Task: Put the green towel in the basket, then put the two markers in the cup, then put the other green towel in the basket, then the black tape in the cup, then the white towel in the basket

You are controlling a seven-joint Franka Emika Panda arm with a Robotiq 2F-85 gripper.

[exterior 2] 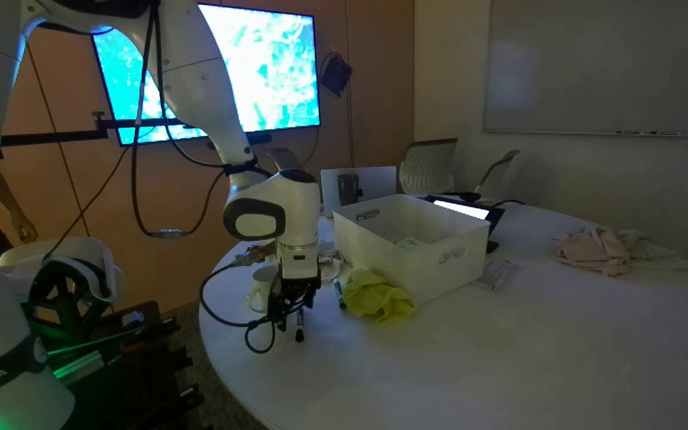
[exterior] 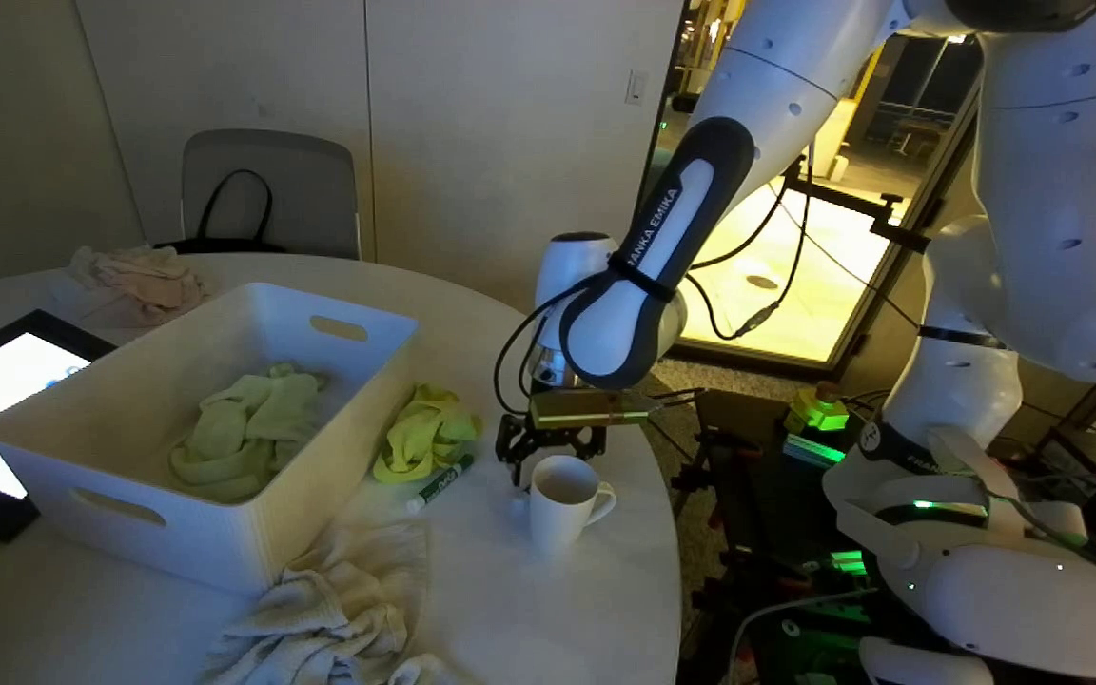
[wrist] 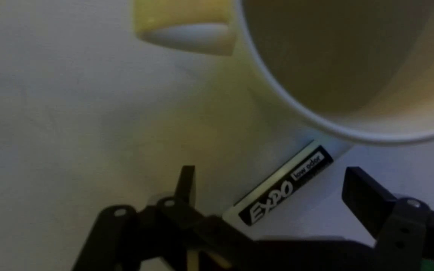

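My gripper (wrist: 269,171) stands open low over the table, with a white EXPO marker (wrist: 285,180) lying between its fingers, not gripped. That marker's dark cap (exterior 2: 300,334) shows in an exterior view. Close beside the gripper is the upright white cup (exterior: 556,523); the part of its inside that shows holds nothing. A green marker (exterior: 440,483) lies by the crumpled yellow-green towel (exterior: 424,433), next to the basket (exterior: 358,447). Inside the basket is a paler green towel (exterior: 253,428). The white towel (exterior: 348,609) is heaped against the basket's near side. I cannot make out the black tape.
A lit tablet (exterior: 15,409) stands by the basket's far side. Pink and white cloths (exterior 2: 595,251) lie further along the round table. A laptop (exterior 2: 374,176) is behind the basket, with a dark cylinder (exterior 2: 349,188) before it. The table edge (exterior: 676,571) runs near the cup.
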